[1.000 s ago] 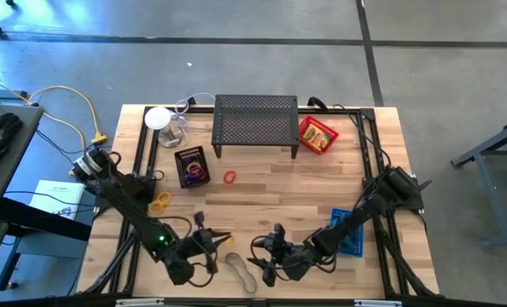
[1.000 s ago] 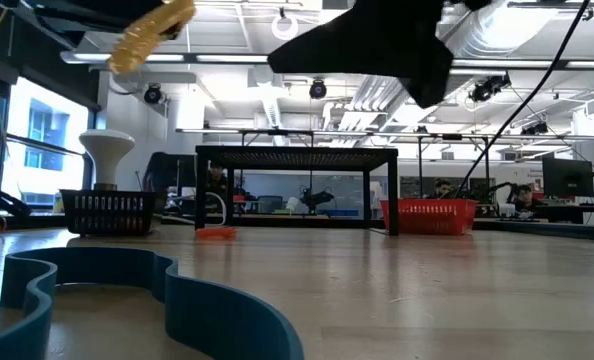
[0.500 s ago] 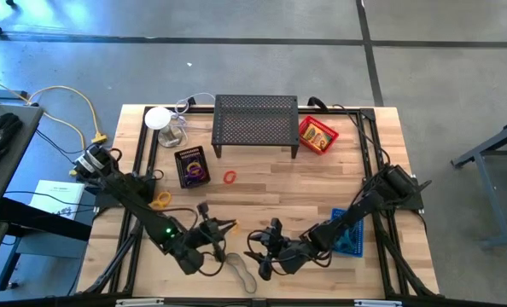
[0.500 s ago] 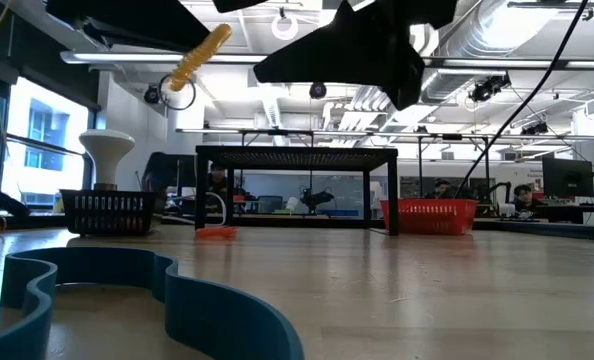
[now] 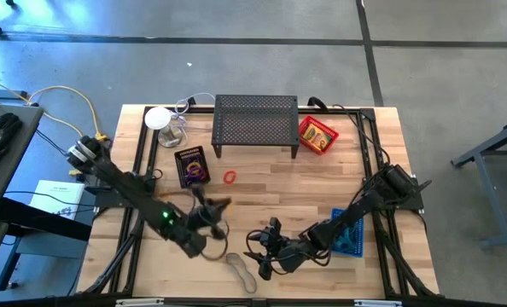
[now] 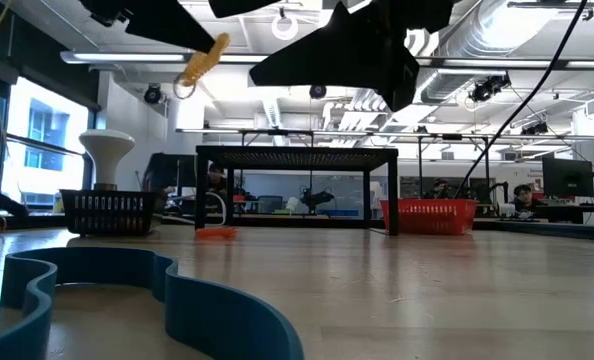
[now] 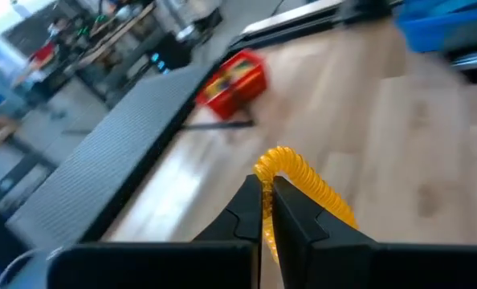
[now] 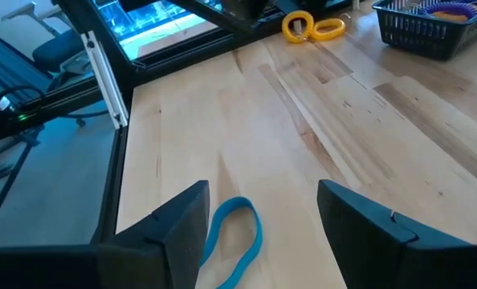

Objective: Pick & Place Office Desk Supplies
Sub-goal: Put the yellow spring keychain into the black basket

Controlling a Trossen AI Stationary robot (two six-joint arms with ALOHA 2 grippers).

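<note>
Fingers point(image 7: 250, 210) pinching yellow coil point(image 7: 307, 183), blue band point(image 8: 230, 233) on the table

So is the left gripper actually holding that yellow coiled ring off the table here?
Yes, held and off the table. The left gripper is shut on the yellow coiled ring, which hangs well above the table in the low view.
</note>
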